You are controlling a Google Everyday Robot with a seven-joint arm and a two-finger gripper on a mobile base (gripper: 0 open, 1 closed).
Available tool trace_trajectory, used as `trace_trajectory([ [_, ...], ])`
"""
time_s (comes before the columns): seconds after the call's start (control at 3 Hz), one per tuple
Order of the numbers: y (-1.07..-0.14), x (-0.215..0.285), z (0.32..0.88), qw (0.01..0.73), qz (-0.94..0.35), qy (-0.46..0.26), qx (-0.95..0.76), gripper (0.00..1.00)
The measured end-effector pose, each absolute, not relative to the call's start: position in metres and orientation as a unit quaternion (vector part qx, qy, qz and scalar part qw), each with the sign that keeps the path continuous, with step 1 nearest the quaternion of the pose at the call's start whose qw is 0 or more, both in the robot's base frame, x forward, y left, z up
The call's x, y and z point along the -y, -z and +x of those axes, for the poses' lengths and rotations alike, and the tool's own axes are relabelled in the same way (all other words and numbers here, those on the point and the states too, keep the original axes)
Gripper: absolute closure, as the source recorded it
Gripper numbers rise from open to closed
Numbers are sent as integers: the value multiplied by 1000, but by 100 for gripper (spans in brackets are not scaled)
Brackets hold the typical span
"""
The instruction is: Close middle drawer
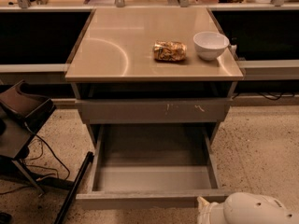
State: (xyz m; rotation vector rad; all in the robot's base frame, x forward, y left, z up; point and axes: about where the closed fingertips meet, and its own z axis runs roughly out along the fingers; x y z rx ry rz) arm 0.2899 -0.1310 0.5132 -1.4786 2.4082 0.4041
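Filling the middle of the scene, the beige flat-topped desk (117, 55) stands over the wide, shallow grey metal middle drawer (154, 178), which is pulled far out toward the near side, its bare inside showing. Above it sits a grey drawer front with pale scratches (154, 110). The white rounded gripper (204, 211) is at the drawer's near right corner; it is released. A white ceramic bowl (210, 44) rests far right on the desk, a crumpled golden snack bag (169, 51) just left of it.
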Motion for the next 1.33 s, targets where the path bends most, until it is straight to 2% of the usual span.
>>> trace_trajectory([
  [0.33,-501,131,291,136,-509,-133,-840,0],
  [1.0,-431,146,328,112,-487,-150,-853,0],
  [1.33,-432,146,327,112,-487,-150,-853,0],
])
